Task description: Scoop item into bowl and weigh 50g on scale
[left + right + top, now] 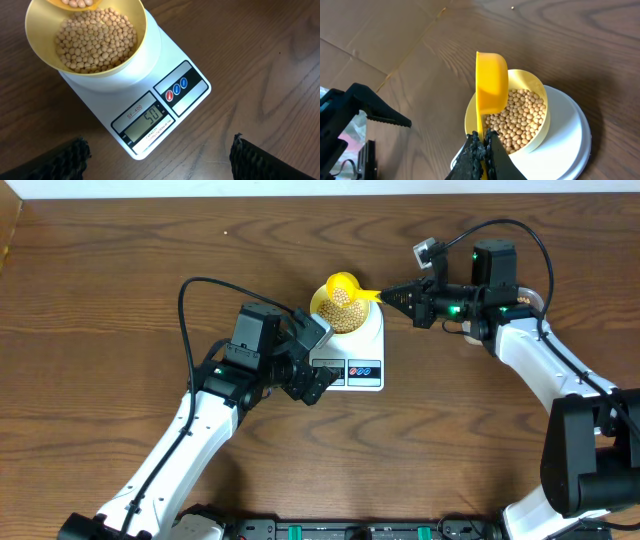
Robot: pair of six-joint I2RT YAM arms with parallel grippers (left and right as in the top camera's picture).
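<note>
While bowl (37, 37) of beans (95, 40) sits on scale (186, 106), right gripper (481, 146) clamps scoop (491, 82) above; left gripper (321, 358) wide open, empty.

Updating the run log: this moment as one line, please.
right tool: shut on scoop over bowl | left tool: open, empty | bowl: on scale, holds beans | display: 50

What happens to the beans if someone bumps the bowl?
The beans are small and round, so spilled ones would probably roll away. The bowl looks like light plastic resting on the scale, so it may slide. The pile sits below its rim, so gentle bumps probably spill none.
</note>
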